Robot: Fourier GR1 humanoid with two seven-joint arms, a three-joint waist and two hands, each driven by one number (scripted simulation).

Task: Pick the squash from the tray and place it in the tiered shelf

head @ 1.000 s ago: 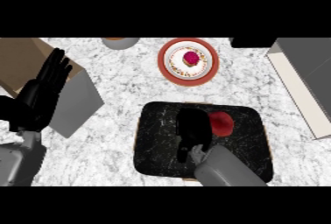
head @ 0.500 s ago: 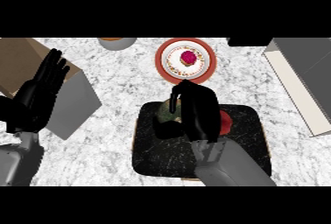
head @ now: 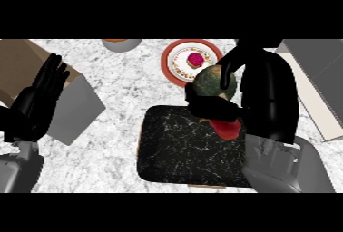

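Note:
A dark green squash hangs above the far edge of the black marbled tray, with my right hand curled round it; thumb and fingers wrap its sides. A red round fruit lies on the tray just under the hand. The grey and cream tiered shelf stands at the right edge, partly hidden by my right forearm. My left hand rests open at the left, fingers up.
A red-rimmed plate with a pink item sits behind the tray. A grey bowl is at the far edge. A brown board with a grey box stands at the left, beside my left hand.
My right hand has risen from the tray with the squash and moved away and to the right. The left hand has not moved.

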